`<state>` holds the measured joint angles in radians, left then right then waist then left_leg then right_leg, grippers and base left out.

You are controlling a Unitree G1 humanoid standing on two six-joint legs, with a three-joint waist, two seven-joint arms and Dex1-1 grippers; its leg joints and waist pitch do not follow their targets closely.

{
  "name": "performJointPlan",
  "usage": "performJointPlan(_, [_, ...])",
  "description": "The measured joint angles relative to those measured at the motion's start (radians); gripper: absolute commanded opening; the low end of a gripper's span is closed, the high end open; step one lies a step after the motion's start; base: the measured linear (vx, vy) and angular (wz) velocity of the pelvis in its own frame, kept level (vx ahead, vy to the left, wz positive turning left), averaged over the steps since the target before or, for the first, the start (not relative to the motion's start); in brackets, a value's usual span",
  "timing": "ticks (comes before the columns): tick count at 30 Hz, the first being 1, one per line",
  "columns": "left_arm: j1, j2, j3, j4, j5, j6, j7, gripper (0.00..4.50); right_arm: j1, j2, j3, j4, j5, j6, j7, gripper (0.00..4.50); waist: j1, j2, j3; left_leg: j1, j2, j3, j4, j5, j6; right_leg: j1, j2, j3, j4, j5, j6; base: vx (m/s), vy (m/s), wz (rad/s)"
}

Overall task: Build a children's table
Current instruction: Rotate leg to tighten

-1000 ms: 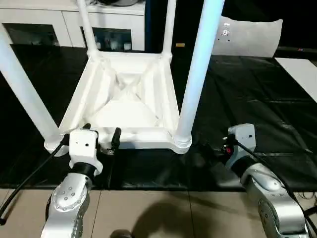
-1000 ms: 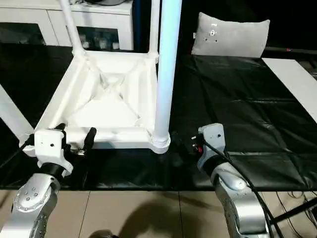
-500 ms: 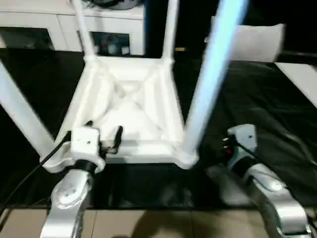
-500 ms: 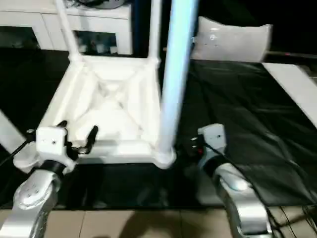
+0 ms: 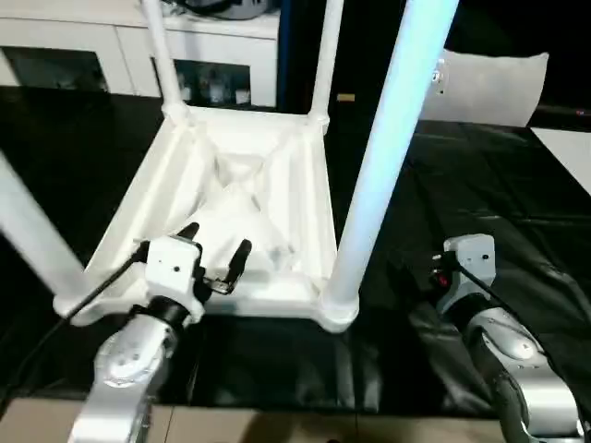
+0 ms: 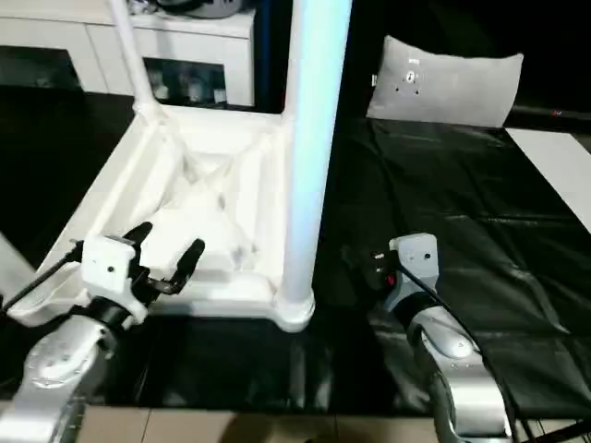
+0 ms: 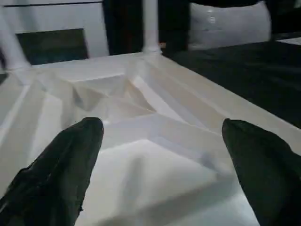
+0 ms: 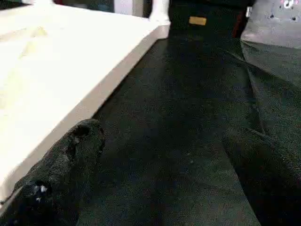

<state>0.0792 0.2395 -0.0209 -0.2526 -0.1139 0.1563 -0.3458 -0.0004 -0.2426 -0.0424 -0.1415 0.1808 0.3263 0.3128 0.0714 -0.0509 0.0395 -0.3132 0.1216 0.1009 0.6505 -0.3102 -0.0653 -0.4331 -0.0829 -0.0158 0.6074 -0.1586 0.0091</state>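
Note:
The children's table (image 5: 242,189) lies upside down on a black mat, its ribbed underside facing up. Its white legs stand upright in the corner sockets: the near right leg (image 5: 380,166), near left leg (image 5: 32,235) and two far legs (image 5: 157,46). My left gripper (image 5: 215,242) is open, hovering over the table's near rim, with nothing between its fingers (image 7: 70,160). My right gripper (image 8: 160,136) is open low over the mat, to the right of the table's side rim (image 8: 94,89). It holds nothing and is apart from the near right leg.
The black mat (image 5: 489,194) covers the work surface. A white cabinet with glass doors (image 5: 212,69) stands behind the table. A grey cushion (image 5: 489,88) lies at the back right, a white surface (image 5: 572,148) at the far right. Light floor shows along the near edge.
The camera has shifted. My left gripper has moved forward from just before the table's near rim to over it. Both grippers stay open; the right arm has hardly moved.

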Motion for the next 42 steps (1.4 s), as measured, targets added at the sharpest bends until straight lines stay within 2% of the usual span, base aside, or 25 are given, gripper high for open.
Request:
performJointPlan(1, [-0.017,0.023,-0.009,0.016,-0.014,0.000,-0.044,4.46,-0.001,-0.015,0.007,0.004,0.001,-0.015,0.020,4.50,-0.002,0.001,0.003,-0.001,0.002,0.001,0.000,0.003,-0.006,0.000,0.000,0.000,0.000,-0.001,0.001,-0.108,-0.025,0.07])
performJointPlan(4, [-0.070,0.076,-0.025,0.053,-0.060,0.013,-0.165,4.46,-0.001,-0.070,0.014,0.007,0.005,-0.042,0.092,4.50,-0.015,0.004,0.008,-0.002,0.015,0.015,0.000,0.007,-0.007,0.003,0.000,0.000,-0.006,-0.001,0.002,-0.098,-0.023,0.07])
performJointPlan(10, [-0.228,0.184,-0.095,0.146,-0.107,0.092,-0.400,4.46,-0.019,-0.198,0.042,0.012,0.023,-0.027,0.271,4.50,-0.037,0.007,0.012,-0.004,0.021,0.015,-0.007,0.029,-0.011,0.006,0.006,-0.001,-0.013,-0.001,0.002,-0.055,-0.012,0.01])
performJointPlan(12, [-0.286,0.231,-0.150,0.183,-0.111,0.114,-0.524,4.46,-0.038,-0.246,0.050,0.032,0.026,-0.027,0.337,4.50,-0.041,0.008,0.013,-0.004,0.021,0.015,-0.008,0.029,-0.011,0.005,0.006,-0.002,-0.015,-0.001,0.002,0.000,0.000,0.00])
performJointPlan(14, [-0.301,0.247,-0.172,0.194,-0.117,0.120,-0.584,4.29,-0.043,-0.262,0.050,0.037,0.033,-0.033,0.369,4.50,-0.046,0.008,0.013,-0.004,0.022,0.015,-0.008,0.029,-0.011,0.005,0.006,-0.003,-0.015,-0.001,0.002,0.000,0.000,0.00])
performJointPlan(15, [-0.321,0.252,-0.194,0.219,-0.117,0.119,-0.618,4.29,-0.043,-0.271,0.054,0.042,0.041,-0.036,0.394,4.50,-0.045,0.008,0.013,-0.004,0.022,0.015,-0.008,0.030,-0.011,0.005,0.006,-0.004,-0.015,-0.001,0.002,0.000,0.000,0.00])
performJointPlan(16, [-0.342,0.253,-0.210,0.243,-0.115,0.117,-0.647,4.07,-0.045,-0.280,0.060,0.047,0.044,-0.043,0.418,4.50,-0.043,0.009,0.013,-0.005,0.023,0.015,-0.008,0.031,-0.010,0.004,0.006,-0.004,-0.015,-0.001,0.002,0.000,0.000,0.00])
performJointPlan(18, [-0.405,0.254,-0.248,0.305,-0.104,0.102,-0.707,4.07,-0.052,-0.303,0.088,0.047,0.048,-0.052,0.477,4.50,-0.039,0.012,0.014,-0.007,0.023,0.016,-0.008,0.031,-0.009,0.004,0.006,-0.003,-0.014,0.000,0.001,0.000,0.000,0.00])
performJointPlan(21, [-0.462,0.251,-0.274,0.358,-0.088,0.087,-0.746,3.71,-0.052,-0.310,0.109,0.047,0.059,-0.055,0.523,4.50,-0.036,0.014,0.013,-0.007,0.024,0.017,-0.008,0.035,-0.011,0.004,0.006,-0.002,-0.011,0.010,-0.014,0.000,0.000,0.00])
performJointPlan(24, [-0.521,0.250,-0.308,0.454,-0.048,0.056,-0.778,3.65,-0.053,-0.316,0.125,0.044,0.064,-0.055,0.555,4.50,-0.035,0.015,0.013,-0.007,0.024,0.017,-0.011,0.035,-0.011,0.004,0.006,-0.003,-0.011,0.015,-0.016,0.000,0.000,0.00])
performJointPlan(26, [-0.531,0.250,-0.311,0.486,-0.036,0.051,-0.790,3.38,-0.053,-0.318,0.130,0.042,0.066,-0.055,0.570,4.50,-0.036,0.016,0.012,-0.007,0.024,0.017,-0.015,0.036,-0.009,0.003,0.006,-0.003,-0.011,0.020,-0.022,0.050,-0.013,0.04])
performJointPlan(30, [-0.573,0.256,-0.338,0.582,-0.008,0.023,-0.834,3.24,-0.053,-0.319,0.130,0.022,0.100,-0.052,0.600,4.50,-0.030,0.021,0.010,-0.011,0.027,0.017,-0.023,0.037,-0.008,-0.002,0.008,-0.011,-0.011,0.020,-0.022,0.014,-0.003,0.01])
performJointPlan(31, [-0.576,0.256,-0.341,0.593,-0.005,0.016,-0.836,3.06,-0.053,-0.319,0.130,0.022,0.104,-0.051,0.606,4.50,-0.029,0.023,0.009,-0.012,0.028,0.016,-0.024,0.037,-0.008,-0.002,0.008,-0.014,-0.011,0.019,-0.023,0.000,0.000,0.00])
performJointPlan(33, [-0.586,0.252,-0.343,0.613,0.003,0.000,-0.837,2.88,-0.053,-0.319,0.130,0.022,0.107,-0.049,0.613,4.50,-0.024,0.024,0.008,-0.013,0.030,0.014,-0.024,0.037,-0.008,-0.002,0.008,-0.020,-0.011,0.018,-0.025,0.000,0.000,0.00])
performJointPlan(35, [-0.602,0.249,-0.349,0.649,0.019,-0.028,-0.836,2.87,-0.056,-0.319,0.130,0.022,0.106,-0.049,0.613,4.50,-0.020,0.025,0.008,-0.014,0.033,0.014,-0.024,0.038,-0.011,-0.002,0.009,-0.023,-0.011,0.018,-0.025,0.000,0.000,0.00])
performJointPlan(38, [-0.612,0.243,-0.350,0.696,0.040,-0.053,-0.840,2.48,-0.074,-0.318,0.131,0.025,0.105,-0.049,0.615,4.50,-0.016,0.027,0.007,-0.015,0.036,0.014,-0.024,0.042,-0.016,-0.001,0.009,-0.026,-0.011,0.018,-0.025,0.000,0.000,0.00])
performJointPlan(41, [-0.618,0.238,-0.351,0.714,0.043,-0.056,-0.851,2.43,-0.075,-0.318,0.137,0.025,0.105,-0.049,0.617,4.50,-0.010,0.027,0.007,-0.016,0.040,0.016,-0.024,0.044,-0.023,0.000,0.009,-0.029,-0.011,0.018,-0.025,0.000,0.000,0.00])
performJointPlan(42, [-0.621,0.237,-0.351,0.718,0.043,-0.056,-0.857,2.15,-0.075,-0.315,0.142,0.025,0.105,-0.049,0.617,4.50,-0.009,0.027,0.007,-0.016,0.042,0.017,-0.025,0.045,-0.026,0.000,0.009,-0.030,-0.011,0.018,-0.025,0.000,0.000,0.00])
